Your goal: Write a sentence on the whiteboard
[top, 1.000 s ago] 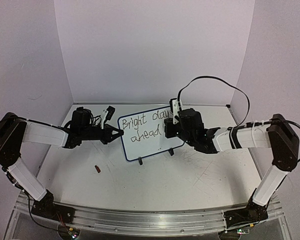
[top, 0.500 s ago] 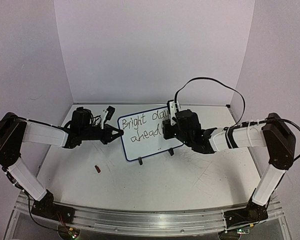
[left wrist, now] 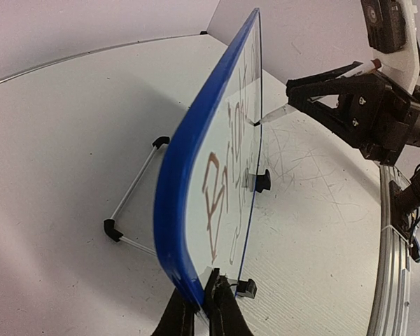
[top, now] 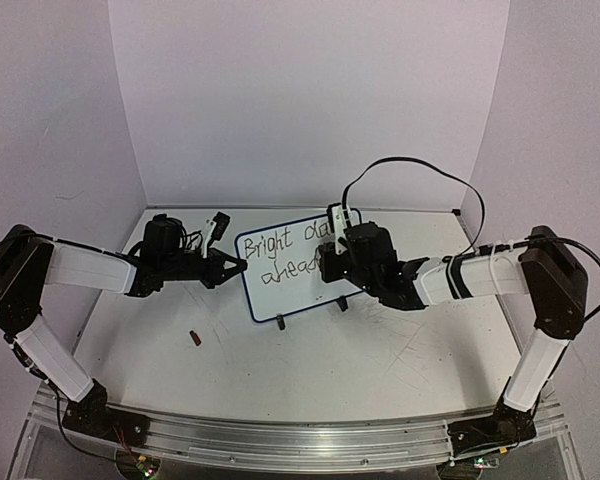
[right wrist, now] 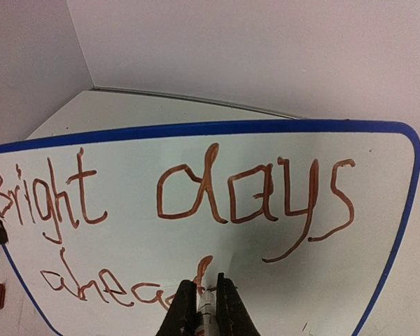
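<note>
Right pincer (right wrist: pixel 204 285) with marker (right wrist: pixel 206 309) on blue-rimmed whiteboard (right wrist: pixel 364 238)

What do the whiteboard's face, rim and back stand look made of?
The whiteboard face: glossy white, probably a coated panel; it shows reflections. Its rim: smooth blue, likely plastic. Its stand: thin silvery rod, seemingly metal, with black end caps.

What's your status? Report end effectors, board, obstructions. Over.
Left end effector shut on whiteboard edge. Right end effector shut on marker, tip on board. Sentence: "Bright days", "ahead" last letter partly hidden. Small red piece on table, clear of board.
</note>
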`<state>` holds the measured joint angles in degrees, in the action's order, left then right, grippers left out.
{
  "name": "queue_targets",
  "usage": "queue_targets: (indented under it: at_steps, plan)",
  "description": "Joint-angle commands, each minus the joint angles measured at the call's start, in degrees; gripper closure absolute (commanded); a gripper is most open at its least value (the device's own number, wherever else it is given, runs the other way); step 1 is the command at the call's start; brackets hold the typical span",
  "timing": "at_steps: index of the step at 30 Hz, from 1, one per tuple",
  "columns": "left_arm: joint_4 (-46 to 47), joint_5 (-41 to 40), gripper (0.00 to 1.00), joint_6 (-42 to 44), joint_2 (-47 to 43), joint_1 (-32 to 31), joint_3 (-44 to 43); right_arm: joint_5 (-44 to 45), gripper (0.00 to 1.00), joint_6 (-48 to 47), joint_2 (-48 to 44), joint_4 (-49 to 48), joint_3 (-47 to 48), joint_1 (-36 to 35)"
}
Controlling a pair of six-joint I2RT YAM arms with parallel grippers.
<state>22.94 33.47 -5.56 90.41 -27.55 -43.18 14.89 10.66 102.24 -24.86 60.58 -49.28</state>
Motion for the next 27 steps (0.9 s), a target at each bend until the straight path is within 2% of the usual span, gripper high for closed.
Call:
queue_targets:
  at_steps: [1,9,27]
  plan:
    - [-2.44,-6.33,1.00,5.21,0.24,0.73,-0.88,-0.18,1.00,1.06,0.80,-1.32,0.96,-0.29]
    - [-2.46,-6.33,1.00,5.21,0.38,0.73,-0.97,4.15,1.00,1.15,0.22,-0.35,-0.02,-0.31]
    - [-2.43,-6.07,1.00,5.06,0.13,0.74,-1.01,4.97,1.00,0.72,1.26,1.46,0.11,-0.30]
